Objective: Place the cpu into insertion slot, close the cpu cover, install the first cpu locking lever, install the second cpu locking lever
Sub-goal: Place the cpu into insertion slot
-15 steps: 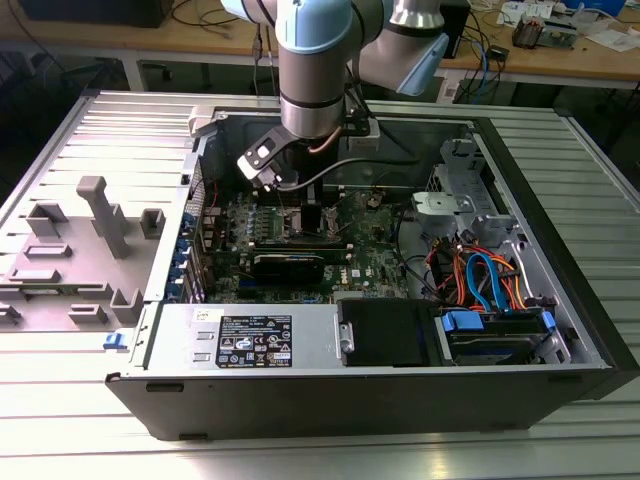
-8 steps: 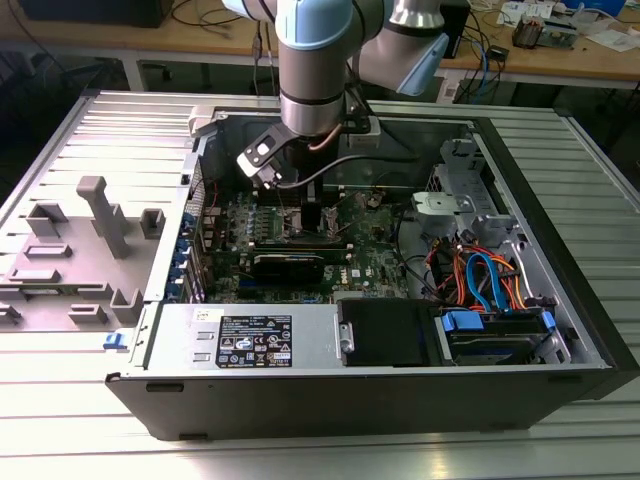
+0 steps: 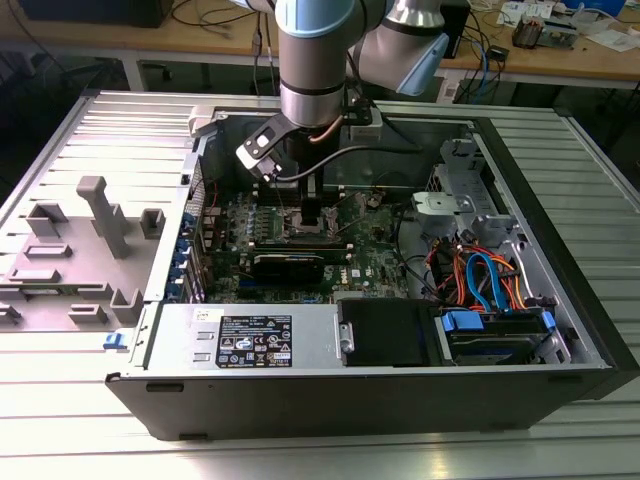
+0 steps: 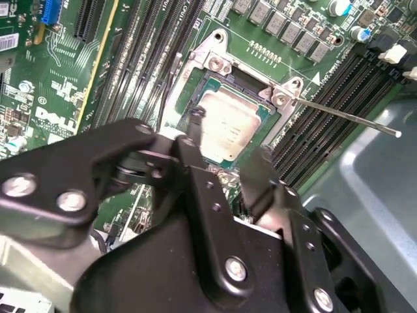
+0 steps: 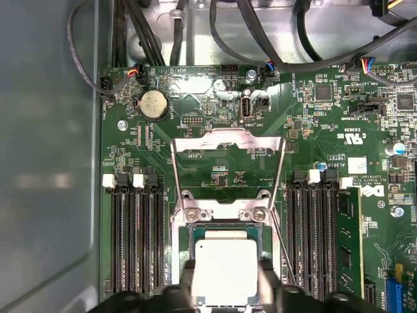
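Arm comes straight down from above into the open computer case (image 3: 350, 400), wrist vertical, camera bracket sticking out toward the exterior view's left. Gripper (image 3: 311, 215) sits low over the middle of the motherboard (image 3: 375, 262), between the two banks of memory slots. In both wrist views the black fingers (image 4: 260, 166) are still closing at two opposite edges of the cpu, so it is not gripped. The cpu (image 4: 228, 124) lies flat, silvery top up, in or right on the socket; full seating can't be told. The cpu cover (image 5: 225, 138) is swung open, lying back past the socket toward the board's edge with the cables. One thin locking lever (image 4: 345, 117) angles out from the socket corner, unlatched.
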`<state>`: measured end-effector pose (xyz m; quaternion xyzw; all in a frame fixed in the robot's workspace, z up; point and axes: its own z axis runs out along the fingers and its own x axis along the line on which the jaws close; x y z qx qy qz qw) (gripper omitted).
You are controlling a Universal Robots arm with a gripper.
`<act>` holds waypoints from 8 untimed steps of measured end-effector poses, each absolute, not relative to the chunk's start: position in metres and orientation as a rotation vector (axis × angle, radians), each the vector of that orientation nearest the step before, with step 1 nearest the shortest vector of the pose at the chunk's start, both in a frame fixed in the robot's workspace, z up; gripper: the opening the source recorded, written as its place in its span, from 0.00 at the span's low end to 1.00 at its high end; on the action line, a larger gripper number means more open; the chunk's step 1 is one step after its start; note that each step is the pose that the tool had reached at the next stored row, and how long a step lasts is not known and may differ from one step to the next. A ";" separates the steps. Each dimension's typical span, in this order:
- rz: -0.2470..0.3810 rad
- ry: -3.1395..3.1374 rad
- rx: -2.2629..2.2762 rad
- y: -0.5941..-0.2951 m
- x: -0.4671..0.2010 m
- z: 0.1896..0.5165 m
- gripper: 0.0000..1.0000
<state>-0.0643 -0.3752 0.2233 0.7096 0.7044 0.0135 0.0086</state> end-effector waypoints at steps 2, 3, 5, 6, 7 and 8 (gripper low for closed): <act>0.042 2.201 2.217 -0.375 -0.064 0.223 0.42; 0.042 2.202 2.216 -0.375 -0.064 0.223 0.35; 0.042 2.202 2.216 -0.375 -0.064 0.223 0.24; 0.042 2.202 2.216 -0.375 -0.064 0.223 0.11; 0.042 2.202 2.216 -0.375 -0.064 0.223 0.11; 0.042 2.202 2.216 -0.375 -0.064 0.223 0.11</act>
